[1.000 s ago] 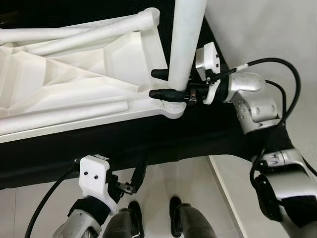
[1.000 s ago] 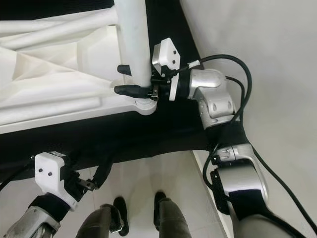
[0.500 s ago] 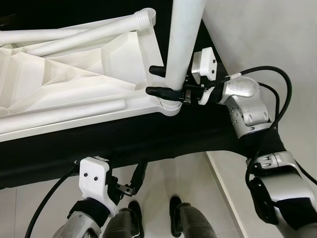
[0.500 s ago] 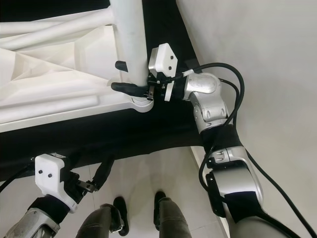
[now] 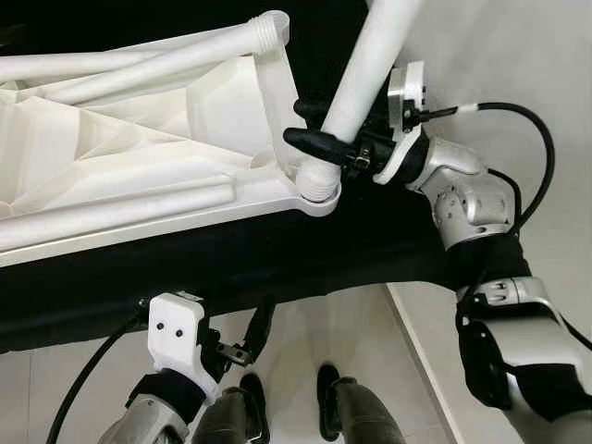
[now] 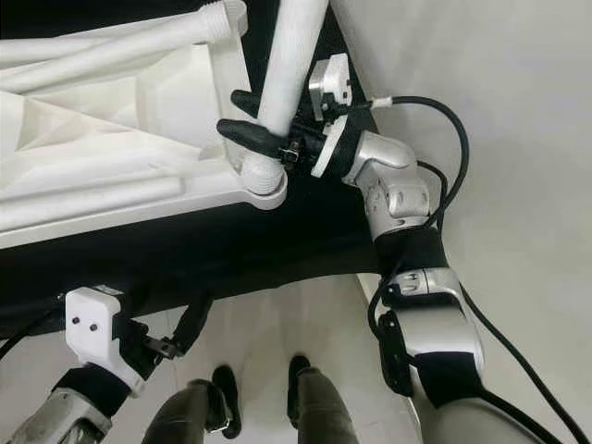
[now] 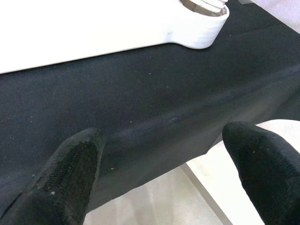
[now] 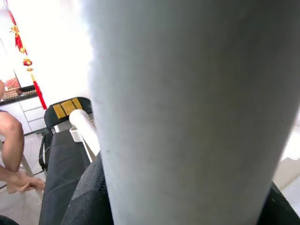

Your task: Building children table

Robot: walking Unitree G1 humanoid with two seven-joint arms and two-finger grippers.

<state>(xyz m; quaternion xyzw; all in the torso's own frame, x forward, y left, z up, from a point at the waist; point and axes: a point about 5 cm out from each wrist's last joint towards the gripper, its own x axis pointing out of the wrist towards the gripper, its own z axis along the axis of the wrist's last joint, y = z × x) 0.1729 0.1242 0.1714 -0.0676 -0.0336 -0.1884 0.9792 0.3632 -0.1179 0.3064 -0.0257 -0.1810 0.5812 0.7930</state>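
Observation:
A white plastic tabletop [image 5: 139, 176] lies upside down on a black-covered surface [image 5: 277, 259], ribs facing up. A white table leg [image 5: 365, 79] stands in its near right corner socket [image 5: 317, 185], leaning to the right. My right gripper [image 5: 314, 125] is shut on this leg just above the socket. In the right wrist view the leg [image 8: 187, 108] spans the frame between the black fingers [image 8: 89, 197]. Another white leg [image 5: 139, 65] lies across the tabletop. My left gripper [image 7: 164, 154] hangs open below the surface's front edge, holding nothing.
A pale floor [image 5: 305, 342] and my own feet [image 5: 328, 388] show below the black surface. A white wall [image 5: 518, 55] runs along the right. In the right wrist view a person's bare legs and a black chair [image 8: 65, 112] stand in the background.
The leg was upright and now tilts to the right in its socket. My right gripper has risen and rotated with it, still holding it. The left arm has stayed put.

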